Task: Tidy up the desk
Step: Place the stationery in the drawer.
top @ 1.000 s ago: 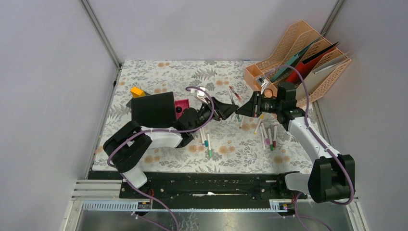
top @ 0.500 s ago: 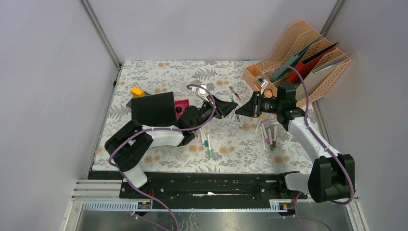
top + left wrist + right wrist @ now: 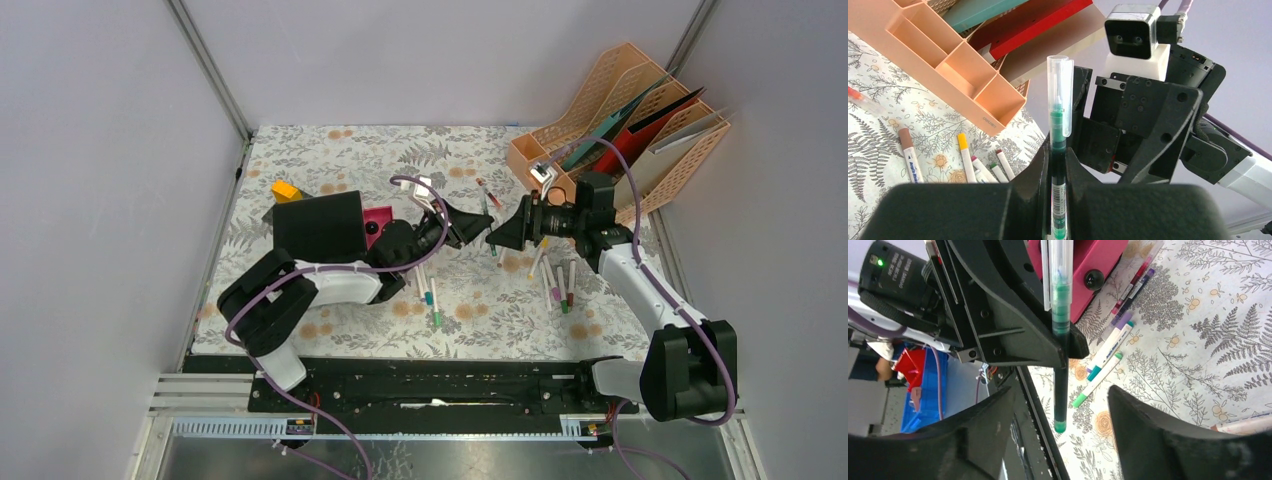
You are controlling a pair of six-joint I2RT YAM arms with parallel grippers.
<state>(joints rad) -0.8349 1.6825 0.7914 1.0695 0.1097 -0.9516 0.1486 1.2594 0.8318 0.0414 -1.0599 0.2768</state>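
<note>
Two end effectors meet above the counter (image 3: 330,150), seemingly passing a green pen (image 3: 1058,125) between them. The left end effector (image 3: 1058,167) is clamped on the barrel. The right end effector (image 3: 1060,412) has its fingers apart on either side of the pen's tail, not touching it. Next the right arm should back clear so the left can stow the pen. Whether it belongs in the pink case (image 3: 378,218) or the orange organiser (image 3: 963,65) is unclear. The pen's lower end is in view.
</note>
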